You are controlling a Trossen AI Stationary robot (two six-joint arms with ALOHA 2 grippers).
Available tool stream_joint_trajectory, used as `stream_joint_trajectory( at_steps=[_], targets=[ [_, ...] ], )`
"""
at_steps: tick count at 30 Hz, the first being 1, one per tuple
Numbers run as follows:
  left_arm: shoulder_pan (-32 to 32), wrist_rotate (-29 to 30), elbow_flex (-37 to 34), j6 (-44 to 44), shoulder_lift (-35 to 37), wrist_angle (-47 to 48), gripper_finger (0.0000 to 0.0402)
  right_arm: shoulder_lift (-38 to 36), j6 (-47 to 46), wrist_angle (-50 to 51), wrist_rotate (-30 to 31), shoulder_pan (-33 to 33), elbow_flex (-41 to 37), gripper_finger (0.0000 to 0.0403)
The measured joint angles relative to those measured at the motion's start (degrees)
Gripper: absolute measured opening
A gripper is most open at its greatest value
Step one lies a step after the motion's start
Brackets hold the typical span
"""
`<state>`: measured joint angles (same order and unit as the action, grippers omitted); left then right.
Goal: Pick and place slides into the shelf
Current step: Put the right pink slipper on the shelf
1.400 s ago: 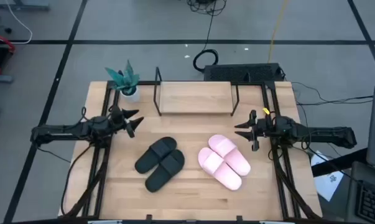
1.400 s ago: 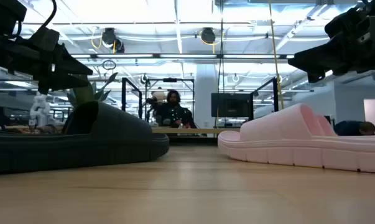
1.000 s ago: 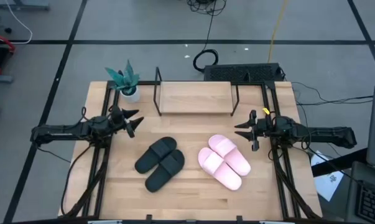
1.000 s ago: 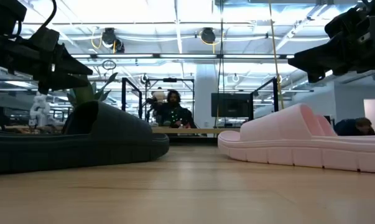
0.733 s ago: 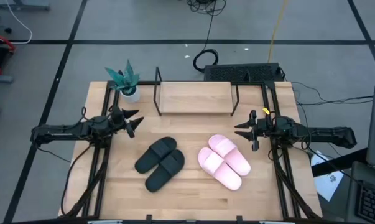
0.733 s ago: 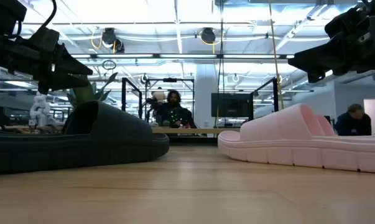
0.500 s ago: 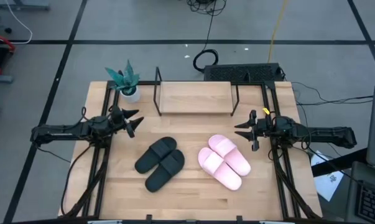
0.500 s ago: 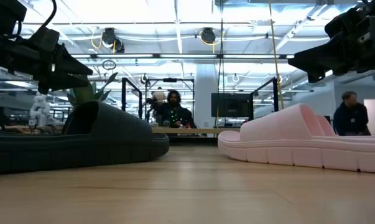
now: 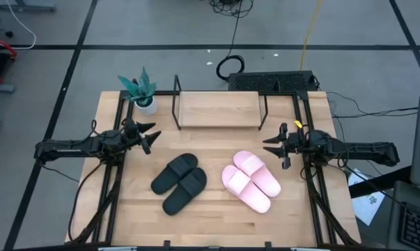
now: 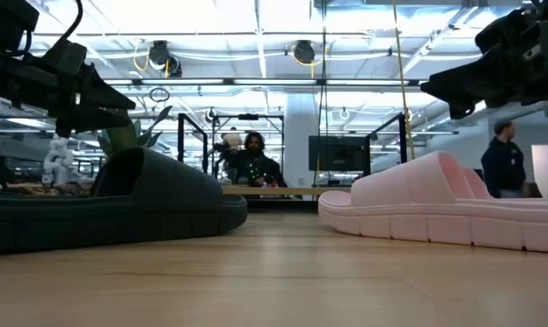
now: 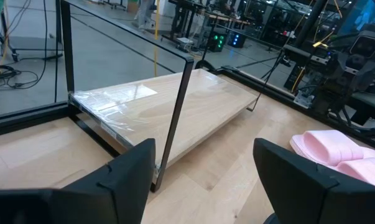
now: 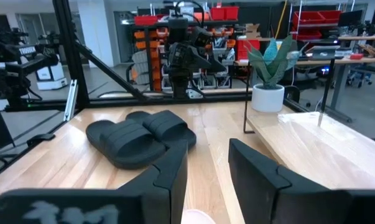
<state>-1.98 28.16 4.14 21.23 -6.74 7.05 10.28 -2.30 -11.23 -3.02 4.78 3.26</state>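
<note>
So far untouched: black slides (image 9: 179, 183) at table centre, pink slides (image 9: 250, 180) just at their 3 o'clock, shelf (image 9: 219, 109) bare at 12. Left gripper (image 9: 148, 136) at 10, right gripper (image 9: 276, 150) beside pink pair, both partly open, empty. Likely risks: snagging wire frame, pinching two touching slides together.

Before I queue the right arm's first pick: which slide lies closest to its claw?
The upper pink slide, farther toward the shelf, directly beside the open right claw; its pink partner lies farther away.

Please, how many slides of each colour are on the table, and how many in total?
black slides: 2
pink slides: 2
Total: 4, all on the table, none on the shelf.
</note>
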Motion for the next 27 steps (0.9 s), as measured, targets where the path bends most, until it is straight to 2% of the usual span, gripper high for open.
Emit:
stream_joint_trajectory(
  at_steps=[4, 8, 13, 20, 24, 27],
  targets=[
    [-0.02, 0.06, 0.00, 0.00, 0.00, 0.00, 0.0273, 0.00, -1.56, -1.72, 0.11, 0.00, 0.01, 0.0110],
    [0.00, 0.37, 0.00, 0.00, 0.00, -0.38, 0.0273, 0.30, -4.29, -7.95, 4.33, 0.00, -0.02, 0.0110],
    [0.00, 0.37, 0.00, 1.27, 0.00, -3.64, 0.0273, 0.48, -12.45, -18.94, 4.55, 0.00, -0.02, 0.0110],
    [-0.02, 0.37, 0.00, 5.78, 0.02, -11.24, 0.0273, 0.76, -17.52, -27.07, 6.20, -0.02, -0.02, 0.0110],
    [0.00, 0.37, 0.00, 8.07, 0.02, -16.57, 0.0273, 1.74, -17.88, -35.40, 5.44, -0.10, 0.06, 0.0110],
    [-0.02, -0.82, 0.00, 8.09, 0.02, -21.68, 0.0273, 2.99, -16.69, -39.56, 2.37, -0.62, 2.01, 0.0110]
  ],
)
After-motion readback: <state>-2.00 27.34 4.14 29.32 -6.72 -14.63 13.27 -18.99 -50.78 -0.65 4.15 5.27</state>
